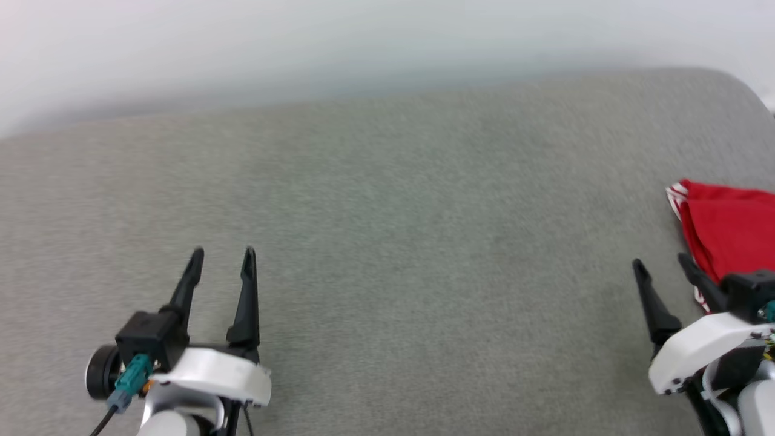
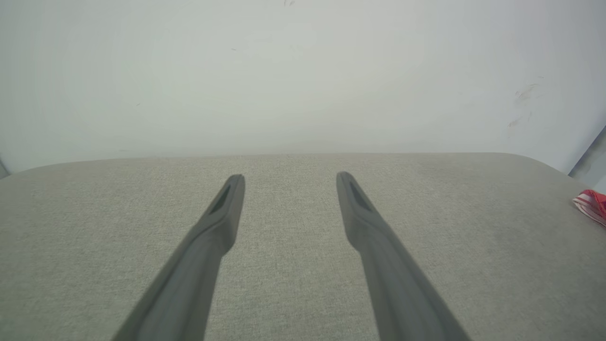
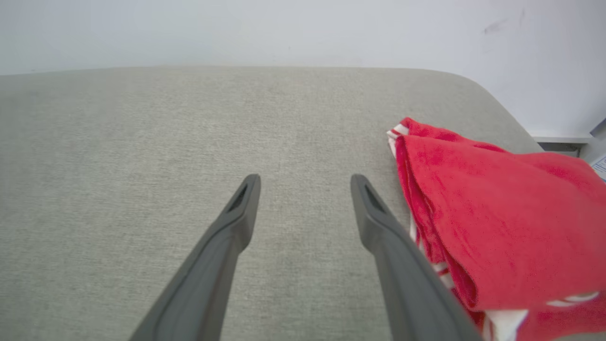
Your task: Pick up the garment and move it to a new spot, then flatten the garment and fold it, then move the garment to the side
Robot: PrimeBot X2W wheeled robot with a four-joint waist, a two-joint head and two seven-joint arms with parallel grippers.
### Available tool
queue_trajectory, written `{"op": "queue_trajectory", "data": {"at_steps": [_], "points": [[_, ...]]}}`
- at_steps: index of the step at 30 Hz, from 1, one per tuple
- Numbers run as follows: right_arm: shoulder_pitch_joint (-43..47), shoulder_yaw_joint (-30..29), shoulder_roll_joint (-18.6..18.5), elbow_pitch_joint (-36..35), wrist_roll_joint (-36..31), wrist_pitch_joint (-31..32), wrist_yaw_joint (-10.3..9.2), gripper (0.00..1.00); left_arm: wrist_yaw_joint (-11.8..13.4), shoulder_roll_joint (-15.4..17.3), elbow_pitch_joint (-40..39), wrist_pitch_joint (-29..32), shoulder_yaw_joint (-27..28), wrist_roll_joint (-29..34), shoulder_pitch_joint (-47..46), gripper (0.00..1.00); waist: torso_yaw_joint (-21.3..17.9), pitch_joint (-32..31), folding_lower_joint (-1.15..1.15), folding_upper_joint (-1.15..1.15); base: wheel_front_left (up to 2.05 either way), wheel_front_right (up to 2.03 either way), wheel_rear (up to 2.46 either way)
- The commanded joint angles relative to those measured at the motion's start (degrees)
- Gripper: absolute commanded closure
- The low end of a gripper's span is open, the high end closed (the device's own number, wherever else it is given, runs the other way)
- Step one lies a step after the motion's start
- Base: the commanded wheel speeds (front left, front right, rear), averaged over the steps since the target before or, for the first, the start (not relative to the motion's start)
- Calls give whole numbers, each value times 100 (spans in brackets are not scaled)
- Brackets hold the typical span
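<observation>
We're hovering w/ left gripper [image 1: 221,257] & right gripper [image 1: 663,263], fingers spread wide, both empty. Garment [image 1: 732,230] is lying bunched at the edge of the grey fabric surface [image 1: 393,242]. Right gripper is sitting just left of garment, left gripper well apart, so right arm's nearer.

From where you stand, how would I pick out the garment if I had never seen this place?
Look at the wide grey cloth-covered surface against the pale wall. Follow it to its right end, beside the right gripper. There lies the garment, a bright red bundle with white striped trim, the one patch of colour on the grey.
</observation>
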Motion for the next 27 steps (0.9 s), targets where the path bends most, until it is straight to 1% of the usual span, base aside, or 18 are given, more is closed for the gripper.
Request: {"op": "queue_trajectory", "data": {"at_steps": [1,6,9,13,17,27], "points": [[198,10,132,-248,7,-112,-6,0,-24,52,65,27,18,-54,158,0,377,-407,1,0,0,0,0],[719,-114,514,-916,-92,-301,-6,0,-78,86,220,-17,38,-158,403,0,576,-731,1,0,0,0,0],[1041,-154,722,-1285,-144,-222,-6,0,-129,117,294,-70,17,-148,542,0,582,-867,1,0,0,0,0],[1422,-197,904,-1749,-303,-88,-6,0,-172,138,393,-111,-35,-146,708,0,562,-1025,1,0,0,0,0],[1658,-185,986,-2113,-403,66,-6,0,-165,69,447,-162,-51,-193,811,0,564,-1097,1,0,0,0,0],[1718,-121,1022,-2394,-491,209,-6,0,-202,-61,580,-236,-40,-196,710,0,539,-1098,1,0,0,0,0]]}}
